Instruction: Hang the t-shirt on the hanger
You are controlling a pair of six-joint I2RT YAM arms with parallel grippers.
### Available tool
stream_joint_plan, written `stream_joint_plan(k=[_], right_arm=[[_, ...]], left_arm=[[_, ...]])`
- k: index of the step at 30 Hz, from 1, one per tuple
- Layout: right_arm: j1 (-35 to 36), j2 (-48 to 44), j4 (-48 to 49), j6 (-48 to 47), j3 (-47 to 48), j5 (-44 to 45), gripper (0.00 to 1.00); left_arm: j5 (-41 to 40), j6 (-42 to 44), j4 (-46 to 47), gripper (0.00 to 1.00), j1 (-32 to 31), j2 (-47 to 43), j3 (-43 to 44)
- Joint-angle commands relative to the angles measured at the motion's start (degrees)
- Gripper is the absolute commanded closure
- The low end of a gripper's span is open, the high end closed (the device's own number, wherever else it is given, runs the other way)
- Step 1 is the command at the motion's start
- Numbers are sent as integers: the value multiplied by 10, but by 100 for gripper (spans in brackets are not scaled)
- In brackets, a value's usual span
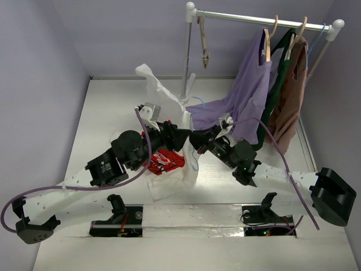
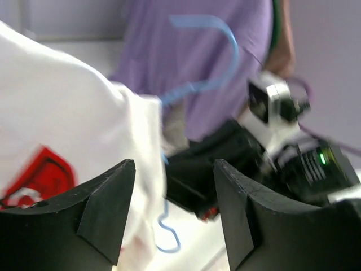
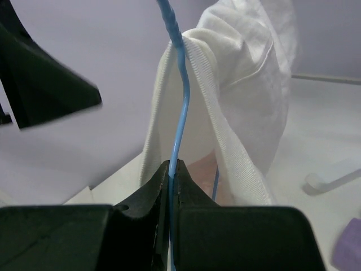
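Observation:
The white t-shirt (image 1: 169, 169) with its red graphic (image 1: 164, 160) hangs bunched at the table's middle, one part trailing up to the back left. My right gripper (image 1: 197, 141) is shut on the thin light-blue hanger (image 3: 179, 101), whose wire runs up through the ribbed collar (image 3: 194, 68). The hanger's hook (image 2: 217, 53) rises above the shirt (image 2: 62, 124). My left gripper (image 1: 176, 135) is just left of the right one, with its jaws wide open (image 2: 175, 195). The shirt's edge and a loop of blue wire (image 2: 169, 234) hang beyond its fingertips.
A metal clothes rack (image 1: 186, 56) stands at the back. It carries a purple shirt (image 1: 248, 90), a dark green garment (image 1: 277, 90) and a brown one (image 1: 290, 96) on wooden hangers, plus an empty clip hanger (image 1: 203, 45). Purple cables trail from both arms.

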Motion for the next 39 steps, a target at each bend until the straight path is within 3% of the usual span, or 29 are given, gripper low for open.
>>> stream_joint_plan(k=[1, 5, 8, 12, 21, 28, 31, 39], right_arm=[[0, -10, 111, 5, -18, 16, 100], [0, -29, 110, 9, -37, 13, 100], [0, -47, 101, 4, -51, 17, 100], [0, -63, 84, -3, -57, 13, 100], [0, -58, 75, -6, -58, -15, 100], [0, -41, 82, -6, -55, -12, 100], [0, -38, 76, -9, -50, -7, 100], [0, -37, 59, -15, -40, 11, 100]], left_arm=[[-118, 16, 50, 45, -3, -2, 36], [-165, -9, 76, 45, 57, 27, 65], [-100, -55, 109, 46, 150, 43, 45], [-43, -65, 126, 46, 206, 101, 60], [10, -62, 236, 47, 222, 159, 42], [21, -67, 240, 63, 228, 194, 37], [23, -72, 235, 65, 228, 193, 30], [-47, -66, 210, 56, 228, 152, -1]])
